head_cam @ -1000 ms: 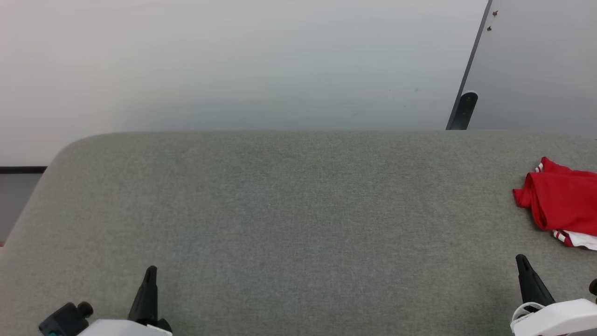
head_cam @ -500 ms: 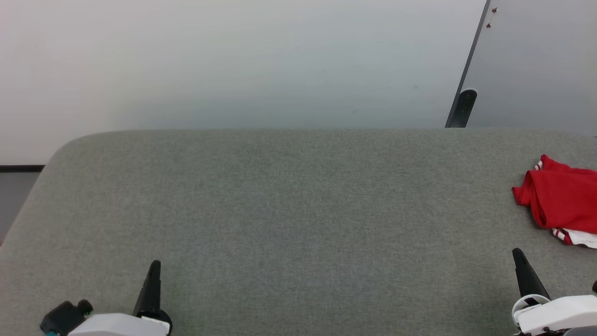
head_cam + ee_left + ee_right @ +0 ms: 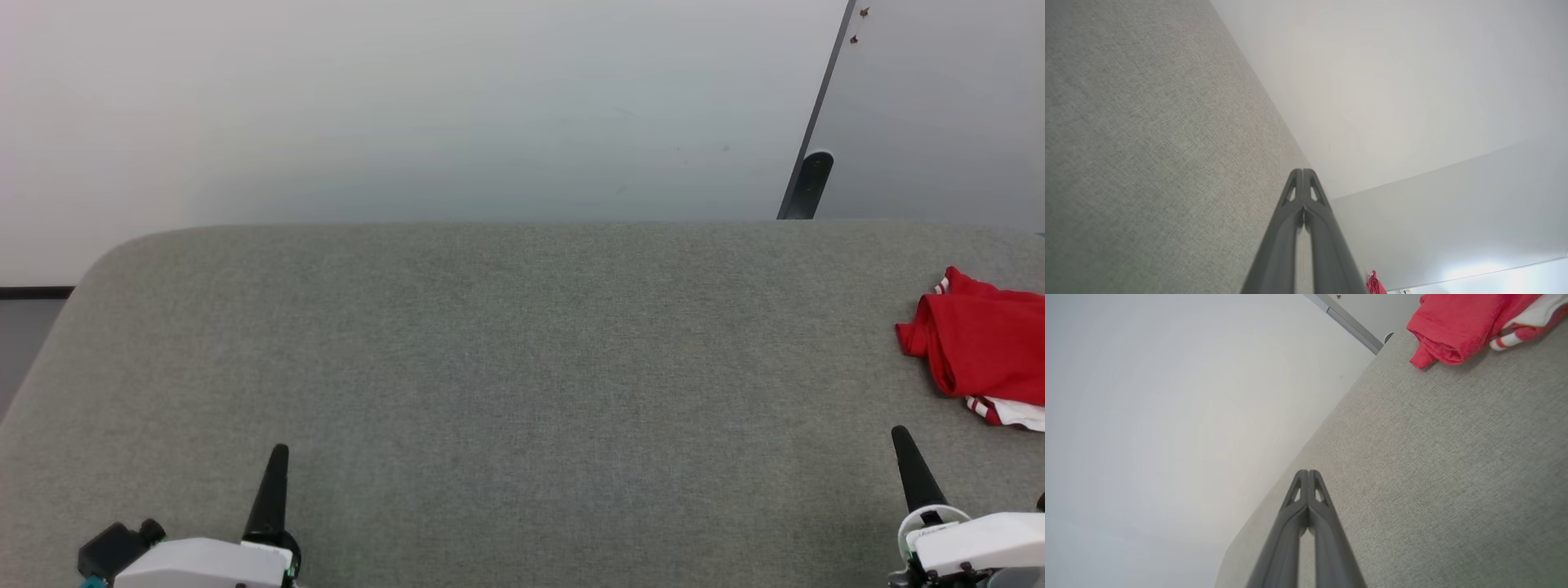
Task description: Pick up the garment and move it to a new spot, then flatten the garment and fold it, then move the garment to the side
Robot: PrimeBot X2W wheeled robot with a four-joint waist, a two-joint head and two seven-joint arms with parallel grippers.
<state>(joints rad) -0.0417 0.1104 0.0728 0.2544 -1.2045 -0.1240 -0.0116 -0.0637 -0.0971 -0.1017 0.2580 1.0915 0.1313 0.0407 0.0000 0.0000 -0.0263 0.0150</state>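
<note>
the garment (image 3: 984, 351) lies folded and bunched at the far right edge of the grey padded surface (image 3: 506, 367), so the last step, moving it aside, looks done or nearly so. the left gripper (image 3: 277, 457) and right gripper (image 3: 902, 441) rest pinched closed and empty, well apart from it; any next move probably calls only for checking the fold holds.
</note>
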